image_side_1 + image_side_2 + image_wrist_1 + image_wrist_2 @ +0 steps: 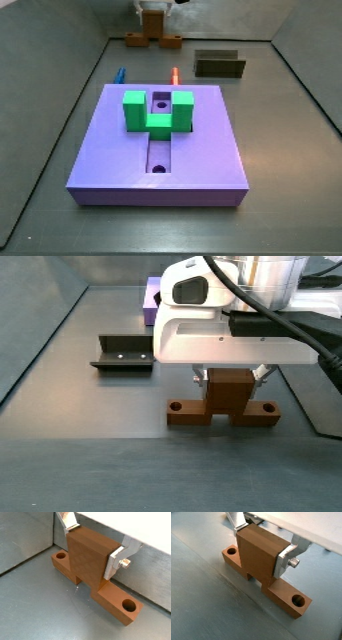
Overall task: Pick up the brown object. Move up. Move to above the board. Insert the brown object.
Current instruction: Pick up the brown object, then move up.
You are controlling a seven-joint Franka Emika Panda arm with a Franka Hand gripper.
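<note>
Gripper (93, 546) clamped on brown object (90, 559) (upright bar), base on floor; board (151, 296) mostly hidden behind arm.

Brown object (225, 404) stands on the floor; purple board (160, 150) well apart.

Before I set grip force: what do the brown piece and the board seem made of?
Brown piece, between the gripper fingers on the floor: probably wood or wood-look plastic; matte orange-brown, sharp edges, no clear grain. Board: likely plastic; uniform matte purple. Green block likewise.
</note>
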